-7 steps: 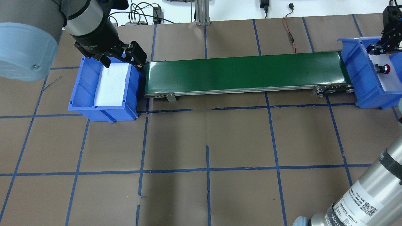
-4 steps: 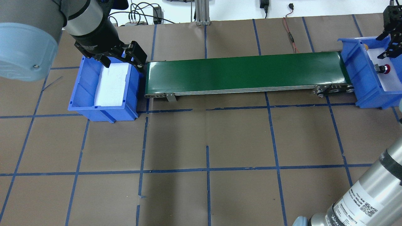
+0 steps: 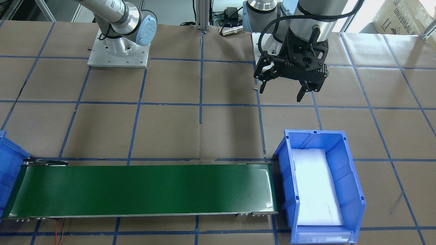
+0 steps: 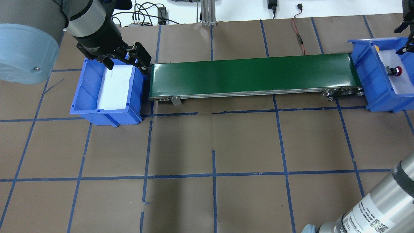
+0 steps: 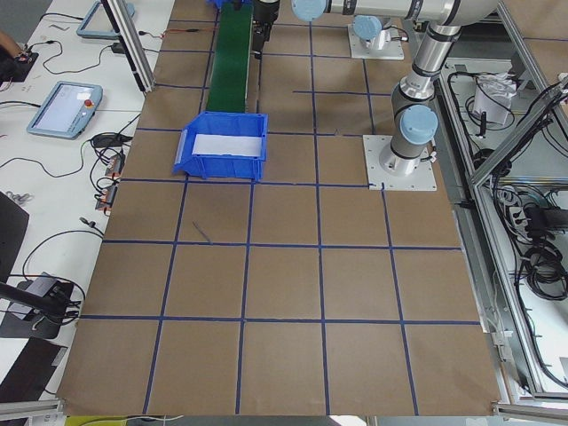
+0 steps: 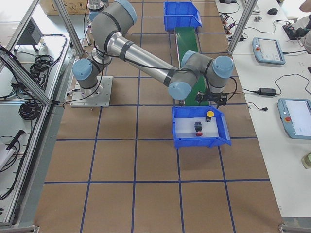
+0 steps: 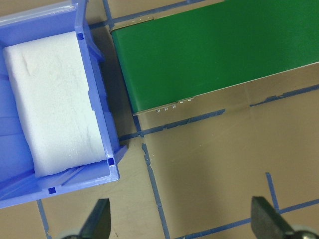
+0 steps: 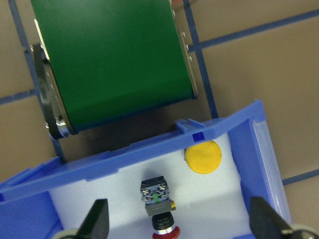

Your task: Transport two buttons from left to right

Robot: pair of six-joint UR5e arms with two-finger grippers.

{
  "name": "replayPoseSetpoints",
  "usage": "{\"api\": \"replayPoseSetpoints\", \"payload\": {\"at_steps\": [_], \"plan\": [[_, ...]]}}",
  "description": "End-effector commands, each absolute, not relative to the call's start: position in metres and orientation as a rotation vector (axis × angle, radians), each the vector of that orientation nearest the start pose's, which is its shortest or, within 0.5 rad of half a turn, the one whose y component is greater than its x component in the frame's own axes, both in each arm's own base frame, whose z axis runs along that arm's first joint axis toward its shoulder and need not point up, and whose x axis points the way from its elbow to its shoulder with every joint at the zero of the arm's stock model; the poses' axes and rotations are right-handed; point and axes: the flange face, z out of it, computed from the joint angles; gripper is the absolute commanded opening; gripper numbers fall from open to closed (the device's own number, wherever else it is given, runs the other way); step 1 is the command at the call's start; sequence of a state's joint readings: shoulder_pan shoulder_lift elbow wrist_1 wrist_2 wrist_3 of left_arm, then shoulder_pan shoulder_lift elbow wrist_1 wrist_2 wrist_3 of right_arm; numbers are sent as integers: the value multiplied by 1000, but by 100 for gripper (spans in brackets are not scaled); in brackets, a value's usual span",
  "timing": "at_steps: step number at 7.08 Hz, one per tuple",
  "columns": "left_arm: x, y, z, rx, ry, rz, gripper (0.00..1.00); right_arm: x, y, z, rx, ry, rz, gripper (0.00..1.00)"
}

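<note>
Two buttons (image 8: 158, 201) beneath the right end effector (image 8: 180, 220)

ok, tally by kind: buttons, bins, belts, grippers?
Buttons: 2, red button and yellow button
Bins: 2, left bin and right bin
Conveyor belt: 1
Grippers: 2, left gripper and right gripper
Total: 7

belt (image 4: 252, 74) in the middle: left bin (image 4: 84, 97) at its left end, right bin (image 4: 367, 69) at its right end, both buttons (image 8: 158, 199) inside the right bin.
</note>
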State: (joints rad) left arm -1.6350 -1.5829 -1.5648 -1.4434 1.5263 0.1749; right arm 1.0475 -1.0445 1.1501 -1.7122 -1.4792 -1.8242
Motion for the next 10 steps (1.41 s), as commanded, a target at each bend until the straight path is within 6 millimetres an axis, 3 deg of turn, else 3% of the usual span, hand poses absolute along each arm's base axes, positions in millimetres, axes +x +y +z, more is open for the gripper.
{"api": "replayPoseSetpoints", "payload": {"at_steps": [1, 2, 4, 5, 6, 7, 9, 10], "plan": [[-170, -498, 498, 383, 3150, -196, 100, -117, -661, 453, -1799, 2524, -112, 100], [-171, -498, 498, 385, 3150, -196, 100, -49, -648, 460, -1789, 2524, -89, 100], [-169, -498, 498, 385, 3148, -194, 100, 92, -583, 474, -1660, 2675, -10, 100], [-170, -498, 498, 385, 3148, -193, 100, 135, -557, 477, -1650, 2725, -29, 97], [-170, -498, 498, 383, 3149, -193, 100, 164, -541, 473, -1697, 2710, -11, 97], [-170, -497, 499, 383, 3149, -193, 100, 171, -517, 500, -1504, 2835, -81, 97], [-169, -492, 506, 301, 3153, -107, 100, 176, -504, 511, -1023, 3016, -153, 96], [-168, -491, 505, 225, 3161, -83, 100, 167, -498, 513, -772, 3087, -115, 91]]}}
